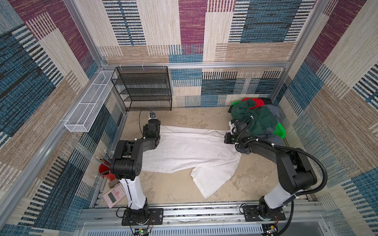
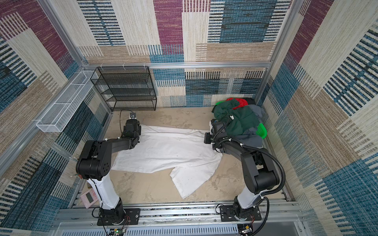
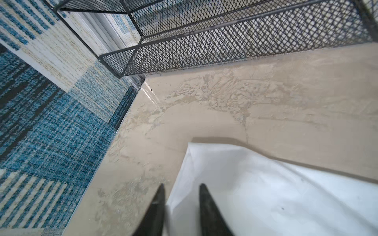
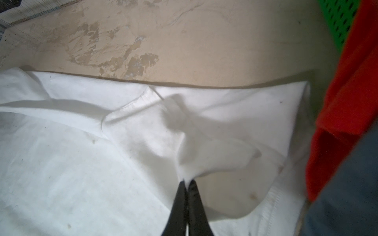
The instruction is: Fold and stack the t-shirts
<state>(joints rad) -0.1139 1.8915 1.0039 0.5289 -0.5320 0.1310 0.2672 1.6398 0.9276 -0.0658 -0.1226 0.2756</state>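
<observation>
A large white t-shirt (image 1: pixel 190 151) (image 2: pixel 167 151) lies spread across the middle of the table in both top views, one sleeve pointing toward the front. My left gripper (image 3: pixel 182 186) is open at the shirt's far left corner, with the cloth edge (image 3: pixel 225 183) lying between its fingers. My right gripper (image 4: pixel 186 180) is shut on a pinch of the white t-shirt (image 4: pixel 122 163) at its far right end, lifting a small fold. Dark green (image 1: pixel 259 118), red (image 1: pixel 256 102) and grey-blue (image 1: pixel 274 111) t-shirts are heaped over a green basket (image 1: pixel 279 130) at the back right.
A black mesh shelf (image 1: pixel 143 87) (image 3: pixel 225 40) stands at the back left against the wall. A white wire basket (image 1: pixel 88 110) hangs on the left wall. A red cup of pencils (image 1: pixel 105 169) and a pink calculator (image 1: pixel 113 195) sit by the left arm's base.
</observation>
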